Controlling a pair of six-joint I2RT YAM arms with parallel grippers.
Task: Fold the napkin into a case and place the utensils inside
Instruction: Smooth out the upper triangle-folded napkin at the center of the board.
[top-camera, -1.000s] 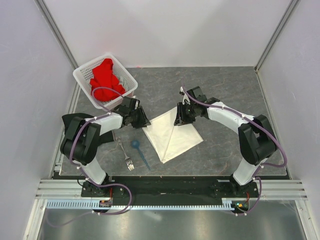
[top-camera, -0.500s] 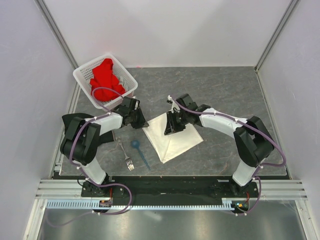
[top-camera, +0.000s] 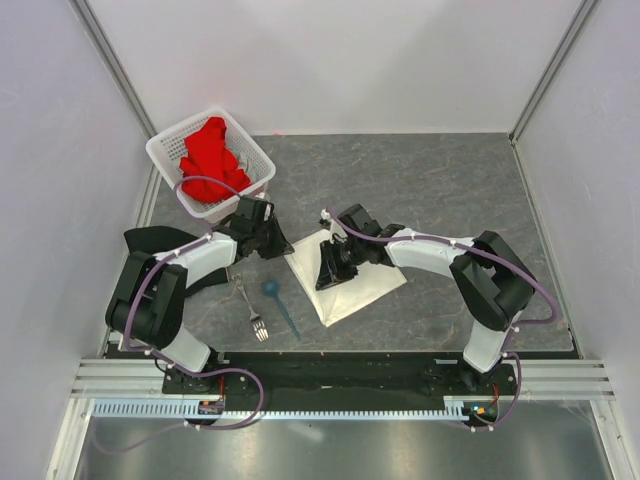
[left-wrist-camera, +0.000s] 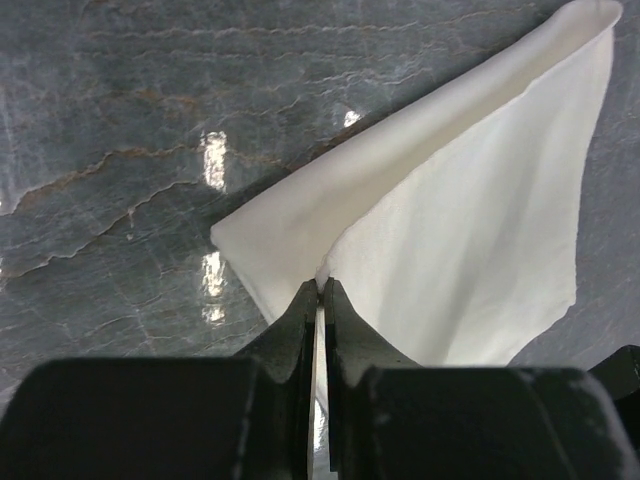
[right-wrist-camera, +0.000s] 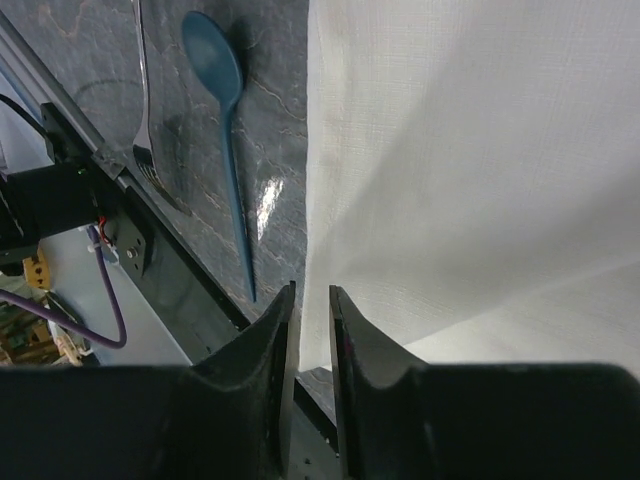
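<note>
Our right end effector (right-wrist-camera: 310, 295), nearly closed on a napkin (top-camera: 368, 285) layer, has swept it leftward toward our left end effector (left-wrist-camera: 321, 290), which is pinched on the corner; another fold forms. Just beyond lie the spoon (right-wrist-camera: 216, 65) and fork (right-wrist-camera: 141, 80), unobstructed. Farther off is a basket (top-camera: 250, 140) holding red cloth (top-camera: 208, 152).

I run this rig in what looks like a robotics lab test cell. Plain white panel walls (top-camera: 330, 60) close in the far, left and right sides on aluminium frame posts (top-camera: 110, 65). The left arm (top-camera: 190, 265) and right arm (top-camera: 440, 250) are bolted to a black rail (top-camera: 330, 368) at the near edge of a grey stone-patterned table (top-camera: 450, 180), trailing purple cables (top-camera: 210, 178).
</note>
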